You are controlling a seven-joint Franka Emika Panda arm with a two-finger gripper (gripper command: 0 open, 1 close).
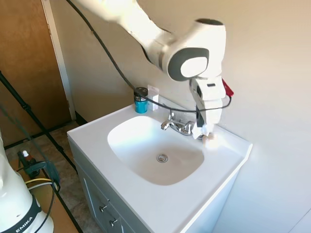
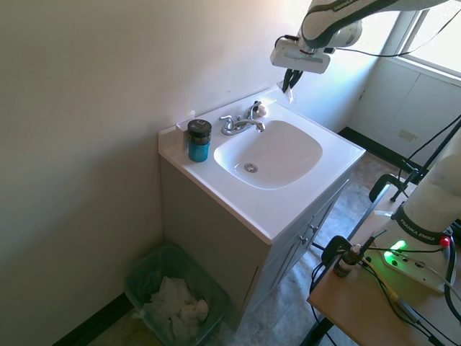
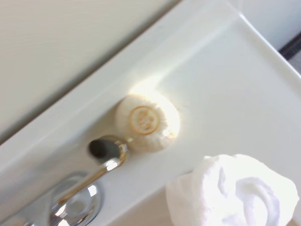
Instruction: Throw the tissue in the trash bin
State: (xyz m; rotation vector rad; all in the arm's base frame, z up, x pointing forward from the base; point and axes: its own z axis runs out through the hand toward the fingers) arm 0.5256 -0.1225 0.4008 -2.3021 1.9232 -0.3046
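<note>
One white tissue [image 1: 203, 128] is pinched in the pincer [image 1: 204, 127], right of centre, above the faucet [image 1: 177, 125]; second exterior: trash bin [image 2: 148, 270] lower left on the floor; wrist: tissue lower right, round soap [image 3: 147, 122] centre.

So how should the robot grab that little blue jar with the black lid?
Probably from straight above, fingers closing on the black lid of the blue jar. It stands upright, with the wall close behind and a white card right beside it, so its sides are crowded. The gripper is holding the tissue now, though.
</note>
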